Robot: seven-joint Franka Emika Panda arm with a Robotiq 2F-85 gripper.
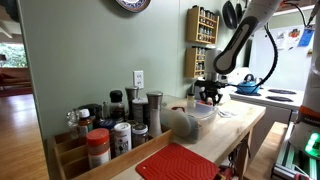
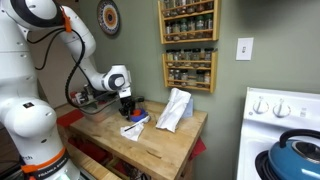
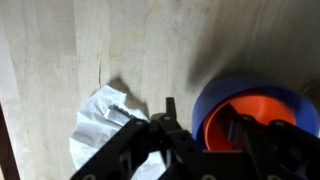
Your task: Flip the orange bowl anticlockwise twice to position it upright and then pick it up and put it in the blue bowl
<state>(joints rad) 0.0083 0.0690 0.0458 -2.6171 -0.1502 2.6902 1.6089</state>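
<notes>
Wrist view shows the orange bowl (image 3: 258,112) sitting open side up inside the blue bowl (image 3: 250,82), at the right of the frame on the wooden tabletop (image 3: 60,50). My gripper (image 3: 205,125) is low over the bowls' near side with its jaws spread. One finger (image 3: 168,110) stands outside the blue rim with a sliver of gap, the other reaches over the orange bowl, and I am gripping nothing. Crumpled white paper (image 3: 100,125) lies just beside the blue bowl, under my gripper.

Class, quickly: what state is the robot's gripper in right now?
Gripper: open, jaws apart at the rim of the orange bowl, which sits in the blue bowl.
</notes>
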